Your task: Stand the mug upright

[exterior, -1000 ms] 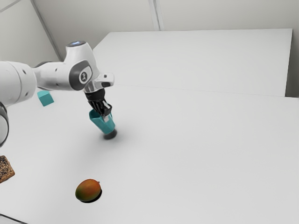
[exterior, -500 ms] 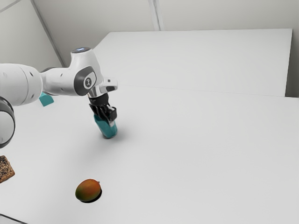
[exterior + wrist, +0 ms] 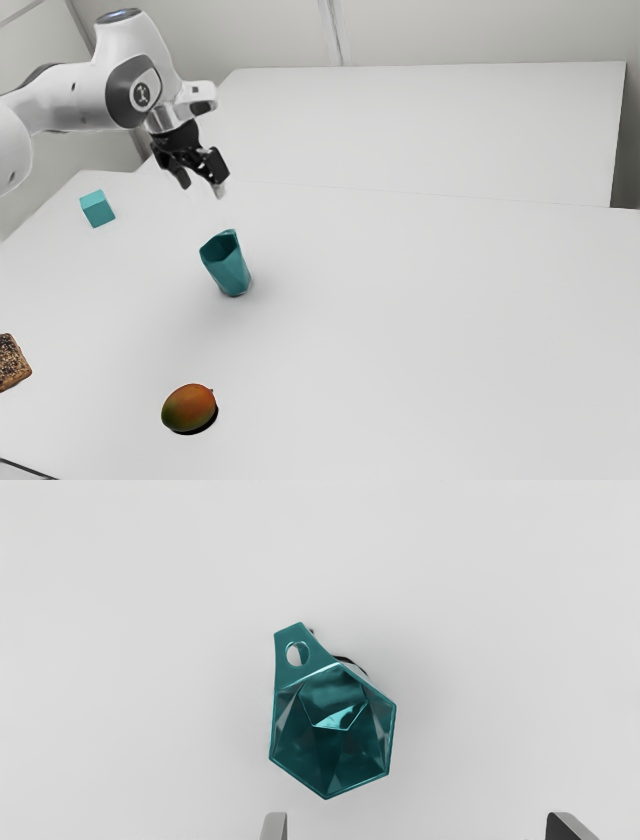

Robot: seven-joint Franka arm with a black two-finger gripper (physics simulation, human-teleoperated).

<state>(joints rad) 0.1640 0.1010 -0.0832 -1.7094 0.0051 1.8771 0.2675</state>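
Observation:
My gripper is up in the air above the table, open, with a gap between it and the mug. Below it the teal mug stands on its base on the table, its opening facing up. In the wrist view I look down into the faceted mug, with its pierced handle sticking out at one side. Both fingertips of the gripper stand wide apart there, and nothing is held between them.
On the white table, a teal cube lies toward the exterior view's left. A mango is nearer that camera, and a seeded piece of bread sits at the exterior view's left edge.
The gripper has let go of the mug and risen away toward the exterior view's upper left. The mug, tilted with its base off the table a second ago, now rests on its base.

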